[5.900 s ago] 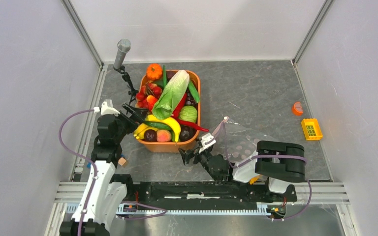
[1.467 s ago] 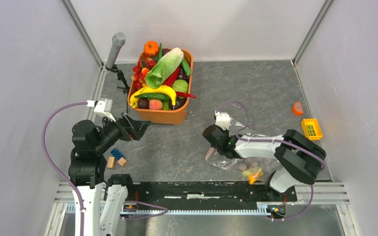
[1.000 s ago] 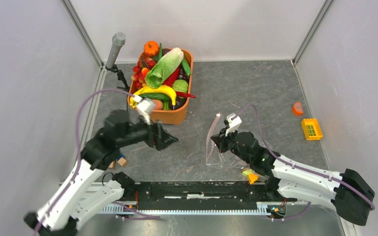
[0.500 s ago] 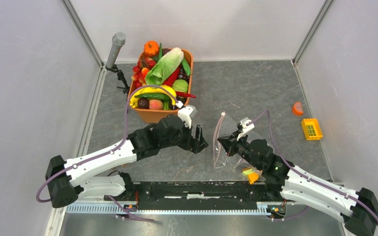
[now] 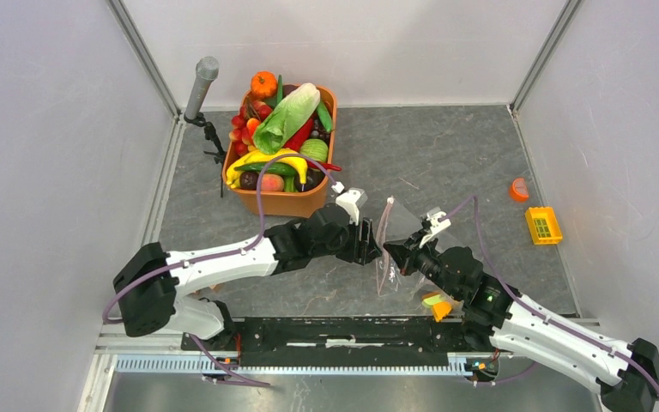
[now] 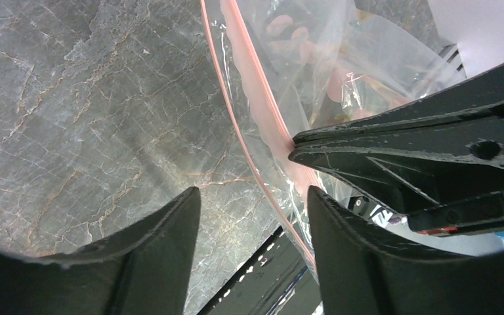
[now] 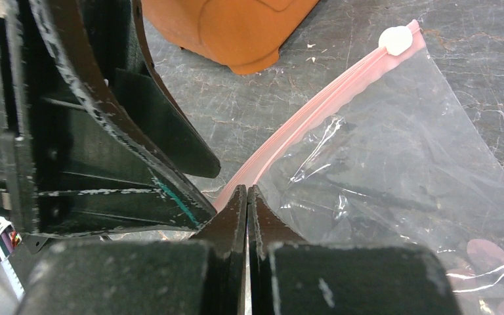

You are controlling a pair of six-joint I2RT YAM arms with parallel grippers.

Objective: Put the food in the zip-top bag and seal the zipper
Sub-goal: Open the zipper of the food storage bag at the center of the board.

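Observation:
The zip-top bag (image 5: pixel 410 245) stands upright on the table, held by its pink zipper (image 7: pixel 315 111). My right gripper (image 7: pixel 246 191) is shut on that strip near its middle; the white slider (image 7: pixel 397 41) sits at the far end. My left gripper (image 6: pixel 252 193) is open, with a finger on each side of the zipper (image 6: pixel 246 141) just below the right gripper's tip. The strip runs close to its right finger (image 6: pixel 341 249). The food lies in the orange tub: cabbage (image 5: pixel 287 120), banana (image 5: pixel 266 160), red chili (image 5: pixel 330 166).
The orange tub (image 5: pixel 285 206) stands behind the left arm, close to the bag. A grey post (image 5: pixel 199 86) on a small tripod is left of the tub. An orange piece (image 5: pixel 519 189) and a yellow crate (image 5: pixel 543 225) lie at the right. A yellow-orange wedge (image 5: pixel 436 305) sits under the bag.
My left arm has swung right from beside the tub to the bag's mouth, and its jaws have narrowed. My right gripper has shut on the zipper and stood the bag upright.

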